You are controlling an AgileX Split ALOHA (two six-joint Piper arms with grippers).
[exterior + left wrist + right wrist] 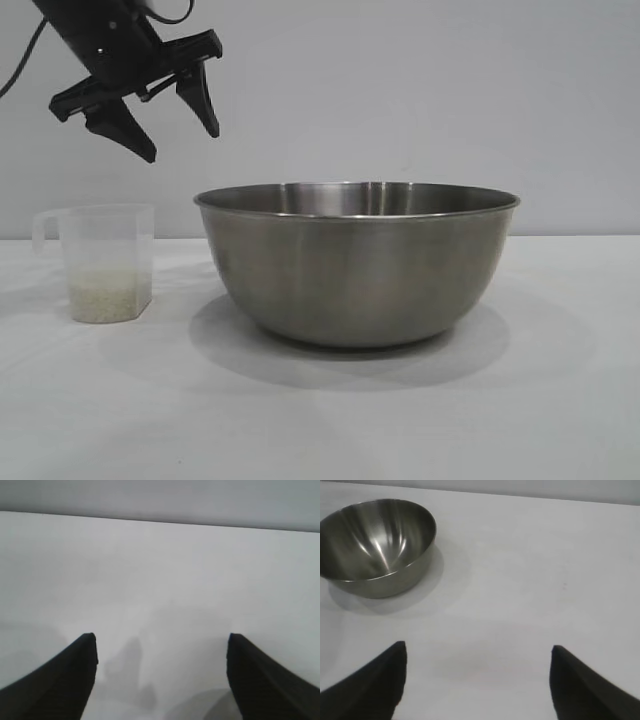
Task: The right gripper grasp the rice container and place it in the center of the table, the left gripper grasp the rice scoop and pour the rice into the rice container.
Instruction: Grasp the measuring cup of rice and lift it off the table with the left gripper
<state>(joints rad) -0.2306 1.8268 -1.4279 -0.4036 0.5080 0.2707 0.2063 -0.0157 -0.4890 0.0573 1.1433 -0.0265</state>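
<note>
The rice container [358, 262], a big steel bowl, stands upright in the middle of the white table [320, 420]; it looks empty in the right wrist view [377, 545]. To its left sits the rice scoop [100, 262], a clear plastic cup with rice [108, 298] in its bottom. My left gripper [182, 143] hangs open in the air above and a little right of the scoop, holding nothing; the left wrist view shows only bare table between its fingertips [161, 640]. My right gripper [479, 647] is open and empty, well away from the bowl, and out of the exterior view.
A plain grey wall [400, 90] rises behind the table. White tabletop stretches in front of the bowl and to its right.
</note>
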